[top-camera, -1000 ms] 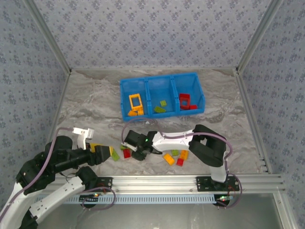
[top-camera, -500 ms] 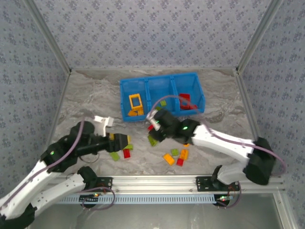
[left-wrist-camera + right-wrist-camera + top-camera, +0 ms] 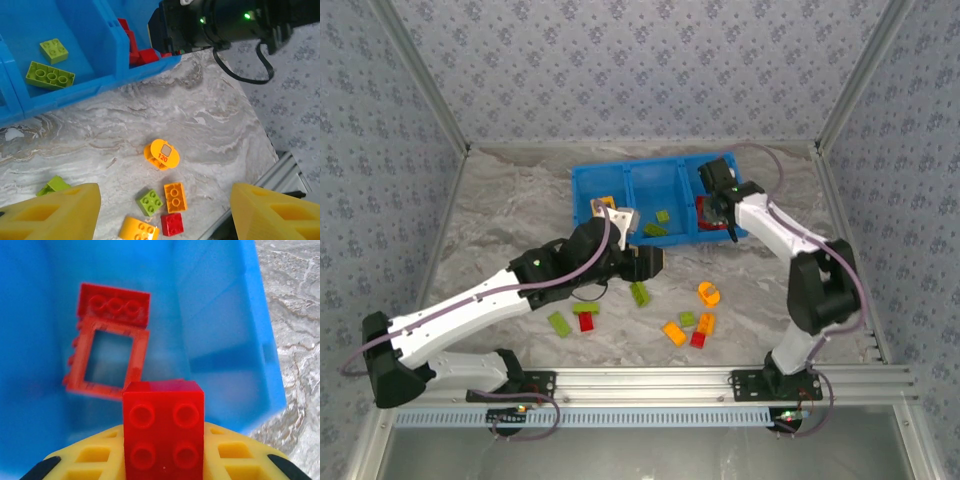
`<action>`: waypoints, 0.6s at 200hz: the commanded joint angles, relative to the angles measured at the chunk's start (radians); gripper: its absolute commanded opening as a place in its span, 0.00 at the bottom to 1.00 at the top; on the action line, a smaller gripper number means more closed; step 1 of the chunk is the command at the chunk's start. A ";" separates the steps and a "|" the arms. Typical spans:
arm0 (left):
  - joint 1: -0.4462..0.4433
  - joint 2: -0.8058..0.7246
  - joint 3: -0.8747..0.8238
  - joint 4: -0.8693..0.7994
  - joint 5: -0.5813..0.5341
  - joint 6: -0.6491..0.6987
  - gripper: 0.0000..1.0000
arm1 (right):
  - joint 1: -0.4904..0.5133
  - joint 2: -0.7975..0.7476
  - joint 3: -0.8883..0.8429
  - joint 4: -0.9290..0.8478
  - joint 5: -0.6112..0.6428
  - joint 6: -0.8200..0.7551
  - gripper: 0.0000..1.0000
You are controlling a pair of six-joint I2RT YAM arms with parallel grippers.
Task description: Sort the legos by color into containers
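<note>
The red brick (image 3: 163, 432), pinched in the right end effector (image 3: 714, 204), should be let go low, straight below it, into the red bin part (image 3: 220, 315) w/ the other reds (image 3: 110, 347); the left end effector (image 3: 648, 262) is spread wide & empty.

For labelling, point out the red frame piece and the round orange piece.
red frame piece (image 3: 81, 357): right wrist view, its left bar.
round orange piece (image 3: 160, 155): left wrist view, its top face.

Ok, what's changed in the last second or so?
The right end effector carried a red brick from the loose pile to over the bin's right compartment, still shut on it. The left end effector swung from the near left toward the table's middle, open and empty. The loose bricks near the front and the green bricks in the middle compartment stayed put.
</note>
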 commanded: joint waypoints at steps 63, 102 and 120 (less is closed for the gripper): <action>-0.015 0.004 -0.003 0.044 -0.089 -0.048 0.68 | -0.061 0.287 0.233 -0.039 0.066 0.032 0.32; -0.022 -0.014 -0.017 -0.045 -0.142 -0.071 0.68 | -0.056 0.319 0.250 -0.046 0.070 0.041 0.47; -0.026 -0.026 -0.033 -0.073 -0.159 -0.083 0.68 | -0.053 0.309 0.252 -0.047 0.076 0.043 0.55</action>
